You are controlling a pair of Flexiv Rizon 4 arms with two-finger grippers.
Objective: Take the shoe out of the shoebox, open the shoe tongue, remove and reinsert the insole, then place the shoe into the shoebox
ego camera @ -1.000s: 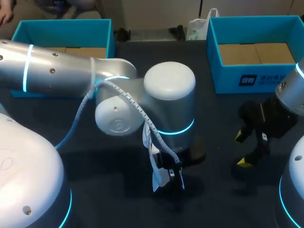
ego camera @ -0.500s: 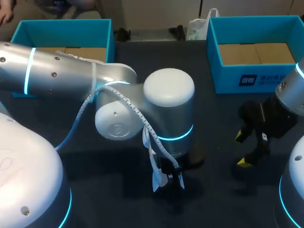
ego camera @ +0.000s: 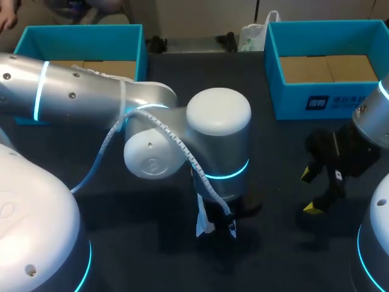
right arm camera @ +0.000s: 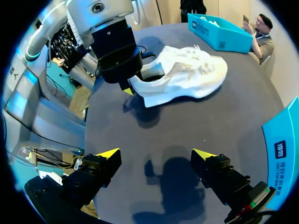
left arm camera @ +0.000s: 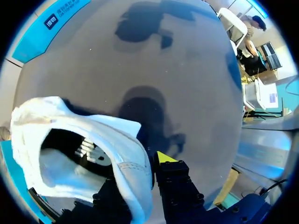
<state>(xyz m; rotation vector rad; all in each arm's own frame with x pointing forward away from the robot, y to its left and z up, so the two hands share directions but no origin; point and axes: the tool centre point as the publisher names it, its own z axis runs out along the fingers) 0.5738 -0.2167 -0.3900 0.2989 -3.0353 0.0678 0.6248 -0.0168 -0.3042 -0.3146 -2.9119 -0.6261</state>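
Gripping shoe [right arm camera: 187, 70] outside shoebox [ego camera: 287, 100]: left pincer [left arm camera: 140, 170].

Dark tabletop, softly lit

A dark, matte table [ego camera: 276, 155] is seen filling most of the head view, and its far edge is met toward 12 o'clock. Soft, blurred shadows [ego camera: 176, 240] are cast on it toward 6 o'clock. The same plain, unpatterned surface is shown in both wrist views.

shoe [left arm camera: 70, 121] mostly hidden under left arm [ego camera: 91, 100], 1 fingertip probably behind heel
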